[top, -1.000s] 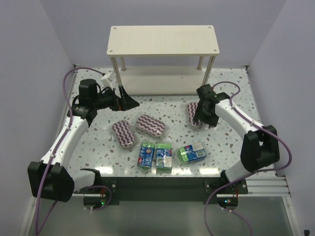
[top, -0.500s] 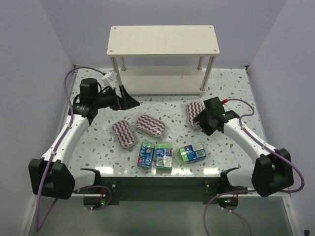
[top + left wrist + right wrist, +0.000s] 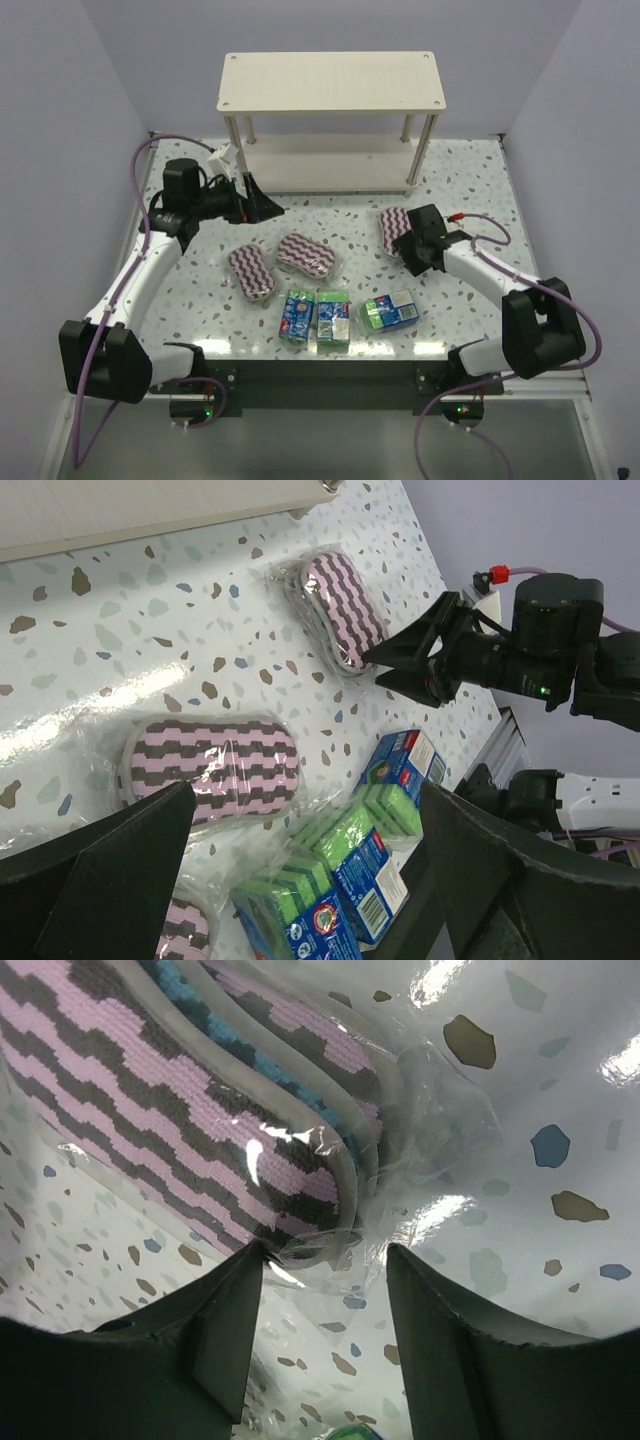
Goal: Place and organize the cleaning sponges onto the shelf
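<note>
Now | right gripper | jaws parted, gripping nothing | striped sponge end between them

Sponges on table before shelf

Bare tabletop separates the shelf from the sponges (clustered centrally).

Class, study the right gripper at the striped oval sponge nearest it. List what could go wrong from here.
1. The right gripper straddles only the tip of the oval maroon-and-white zigzag sponge, where its clear wrap bunches loosely. It may pinch film alone, letting the sponge dangle or slip.
2. The speckled glossy table looks slick, so an uneven close might push the sponge away.
</note>
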You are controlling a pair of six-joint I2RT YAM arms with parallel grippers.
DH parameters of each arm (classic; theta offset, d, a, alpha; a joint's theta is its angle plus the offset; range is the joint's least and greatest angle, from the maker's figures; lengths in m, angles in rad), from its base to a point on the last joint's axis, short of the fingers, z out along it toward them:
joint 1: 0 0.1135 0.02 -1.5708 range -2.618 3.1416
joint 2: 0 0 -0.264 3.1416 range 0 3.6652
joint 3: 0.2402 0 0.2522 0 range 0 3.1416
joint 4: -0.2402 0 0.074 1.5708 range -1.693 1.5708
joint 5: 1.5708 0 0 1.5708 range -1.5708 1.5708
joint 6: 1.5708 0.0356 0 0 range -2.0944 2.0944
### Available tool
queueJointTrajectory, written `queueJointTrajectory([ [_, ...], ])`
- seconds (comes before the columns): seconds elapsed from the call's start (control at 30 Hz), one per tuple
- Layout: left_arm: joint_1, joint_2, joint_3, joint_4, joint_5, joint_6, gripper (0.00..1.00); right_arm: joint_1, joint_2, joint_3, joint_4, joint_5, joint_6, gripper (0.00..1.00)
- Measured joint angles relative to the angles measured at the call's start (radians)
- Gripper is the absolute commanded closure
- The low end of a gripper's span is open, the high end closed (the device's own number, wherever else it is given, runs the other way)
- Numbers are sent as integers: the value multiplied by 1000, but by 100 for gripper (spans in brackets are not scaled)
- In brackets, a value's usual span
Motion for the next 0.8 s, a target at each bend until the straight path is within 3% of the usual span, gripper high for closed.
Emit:
queueJointTrajectory([
  [0.27, 0, 0, 0, 0, 0, 8, 0, 1, 11, -33, 66, 11, 0, 70],
  [0.3, 0, 0, 0, 0, 0, 8, 0, 2, 6, -40, 68, 16, -3, 74],
  [0.33, 0, 0, 0, 0, 0, 8, 0, 1, 2, -45, 68, 21, -8, 89],
  [0.4, 0, 0, 0, 0, 0, 8, 0, 1, -5, -49, 67, 28, -25, 100],
  [0.8, 0, 0, 0, 0, 0, 8, 0, -2, -165, -13, -86, -20, -190, 100],
])
